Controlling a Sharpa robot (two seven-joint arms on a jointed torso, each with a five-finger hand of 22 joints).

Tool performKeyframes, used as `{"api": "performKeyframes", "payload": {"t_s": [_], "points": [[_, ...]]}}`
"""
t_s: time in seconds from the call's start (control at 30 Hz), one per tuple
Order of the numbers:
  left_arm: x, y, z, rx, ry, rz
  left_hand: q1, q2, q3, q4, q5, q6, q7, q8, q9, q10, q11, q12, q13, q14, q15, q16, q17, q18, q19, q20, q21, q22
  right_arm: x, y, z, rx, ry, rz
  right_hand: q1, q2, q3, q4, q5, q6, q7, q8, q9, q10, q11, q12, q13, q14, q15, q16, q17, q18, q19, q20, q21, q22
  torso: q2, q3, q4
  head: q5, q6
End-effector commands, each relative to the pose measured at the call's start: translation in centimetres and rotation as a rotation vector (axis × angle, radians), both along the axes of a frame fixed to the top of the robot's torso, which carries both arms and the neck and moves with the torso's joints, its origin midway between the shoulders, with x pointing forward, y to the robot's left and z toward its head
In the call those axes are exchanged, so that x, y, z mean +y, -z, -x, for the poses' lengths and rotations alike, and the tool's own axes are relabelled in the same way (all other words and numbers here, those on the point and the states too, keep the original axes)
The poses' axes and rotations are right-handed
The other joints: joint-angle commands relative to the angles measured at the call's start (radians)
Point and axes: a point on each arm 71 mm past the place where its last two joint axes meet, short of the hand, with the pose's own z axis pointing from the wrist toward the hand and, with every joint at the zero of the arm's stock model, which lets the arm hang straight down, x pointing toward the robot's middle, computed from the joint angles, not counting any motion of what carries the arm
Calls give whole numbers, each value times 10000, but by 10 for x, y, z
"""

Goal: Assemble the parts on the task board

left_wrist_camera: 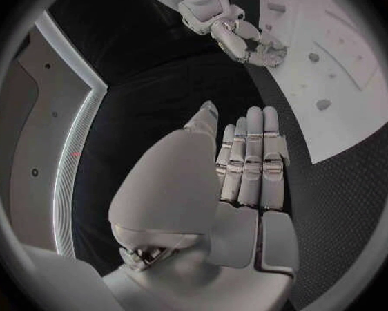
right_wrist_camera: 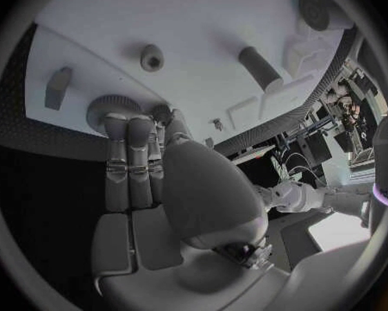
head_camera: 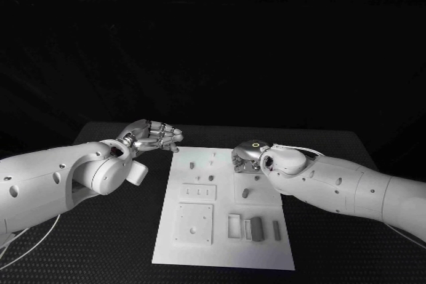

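Observation:
The white task board [head_camera: 222, 241] lies in the middle of the black table. My right hand [head_camera: 249, 158] is down at the board's far right part. In the right wrist view its fingertips [right_wrist_camera: 129, 121] and thumb close round a round ridged grey part [right_wrist_camera: 97, 110] that sits on the board [right_wrist_camera: 203, 27]. My left hand [head_camera: 152, 136] hovers off the board's far left corner. The left wrist view shows its fingers [left_wrist_camera: 250, 152] stretched out, holding nothing. A dark grey block [head_camera: 257, 228] stands in a slot near the front right.
Small grey pegs [head_camera: 192, 165] [head_camera: 246, 193] stand on the board's far half. A grey cylinder [right_wrist_camera: 262, 69] and a low knob [right_wrist_camera: 151, 57] lie in front of my right fingers. A raised square plate [head_camera: 194, 223] sits at the front left.

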Motion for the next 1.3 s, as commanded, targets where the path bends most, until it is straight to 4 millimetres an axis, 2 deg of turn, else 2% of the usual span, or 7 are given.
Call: {"api": "performKeyframes", "payload": {"t_s": [0.03,0.07,0.3,0.87,1.1,1.3], "points": [[-2,-2,0,-54,105,13,-93,-15,-58,2,33,-43,37,-57,-9,-25,60,-69,-13,57,25,-70,14,44,-8,-66,-36,-16,-1,4,1,197,-6,432,136,28,58,-4,35,52,3,12,10,128,-22,60,10,37,-28,64,9,997,-44,-34,34,217,29,-5,-6,-2,4],[-2,-2,0,-49,108,11,-94,-17,-59,1,32,-43,37,-58,-9,-25,60,-70,-13,57,25,-71,15,43,-8,-67,-37,-16,-2,5,0,201,6,441,324,75,150,-31,43,59,-11,5,9,177,-53,77,18,38,-52,64,8,997,-58,-50,29,207,30,-6,-6,-5,8],[-1,-2,0,-45,100,7,-105,-25,-63,0,31,-47,38,-64,-11,-29,63,-82,-14,55,26,-84,24,33,-10,-74,-45,-18,-3,5,0,152,41,532,389,35,177,3,36,60,1,-15,3,187,-53,59,10,41,-59,66,7,989,-73,-38,44,207,49,-4,-11,-8,23],[-1,-2,1,-22,113,1,-121,-43,-67,-2,30,-62,45,-82,-17,-40,71,-113,-18,51,30,-114,47,10,-11,-91,-65,-24,-1,5,0,-44,30,556,238,-421,63,10,36,-146,115,-196,-51,134,-16,-53,-36,54,-25,91,14,992,-50,-14,119,190,99,-10,-5,-41,61],[-1,-3,0,-46,134,4,-125,-44,-66,-2,30,-65,47,-86,-19,-42,74,-122,-18,51,31,-123,55,3,-11,-96,-71,-25,0,9,1,-62,57,654,293,-430,130,6,36,-96,98,-179,-34,214,-41,-30,-22,83,-49,123,26,999,-21,-21,147,187,119,-24,7,-51,49],[-2,-3,-2,-93,121,-49,-125,-40,-63,-2,30,-64,48,-87,-19,-41,74,-126,-18,51,31,-129,60,-1,-10,-99,-74,-26,0,9,2,-126,37,694,495,-318,327,5,36,70,30,-115,7,475,-126,68,28,123,-128,154,36,999,2,-41,190,188,137,-27,-8,-54,45]]}}
